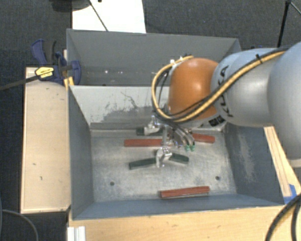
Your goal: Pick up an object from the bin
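My gripper (163, 157) hangs low over the middle of the bin floor, under the orange wrist cover. Its fingertips stand right at a dark green flat strip (143, 163) that lies across the floor from left to right, with its right end (180, 158) showing past the fingers. Whether the fingertips touch the strip I cannot tell. Just behind the gripper lies a reddish-brown flat stick (143, 142), partly hidden by the gripper body; its right end (205, 139) shows on the far side.
A second reddish-brown stick (184, 192) lies near the front wall of the bin. A small dark piece (140, 131) sits by the back wall, left of the gripper. The arm comes in from the right.
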`<move>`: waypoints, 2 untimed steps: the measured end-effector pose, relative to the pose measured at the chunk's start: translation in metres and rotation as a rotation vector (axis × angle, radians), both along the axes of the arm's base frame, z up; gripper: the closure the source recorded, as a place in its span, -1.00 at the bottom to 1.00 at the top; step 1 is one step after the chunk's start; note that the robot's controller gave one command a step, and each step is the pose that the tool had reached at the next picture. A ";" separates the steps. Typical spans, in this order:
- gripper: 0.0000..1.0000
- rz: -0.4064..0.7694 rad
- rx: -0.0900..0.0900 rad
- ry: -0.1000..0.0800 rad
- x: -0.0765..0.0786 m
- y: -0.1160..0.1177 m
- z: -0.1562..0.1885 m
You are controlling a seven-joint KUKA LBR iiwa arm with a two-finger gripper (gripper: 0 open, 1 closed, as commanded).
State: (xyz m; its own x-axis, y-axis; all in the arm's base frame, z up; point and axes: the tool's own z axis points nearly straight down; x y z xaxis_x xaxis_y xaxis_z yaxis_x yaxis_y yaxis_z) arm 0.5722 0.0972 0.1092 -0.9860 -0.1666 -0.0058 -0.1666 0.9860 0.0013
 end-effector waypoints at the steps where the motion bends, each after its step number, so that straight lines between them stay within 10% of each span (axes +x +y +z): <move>1: -1.00 0.042 -0.002 0.003 -0.008 0.000 -0.035; 2: 1.00 -0.040 0.004 -0.008 -0.009 -0.010 -0.034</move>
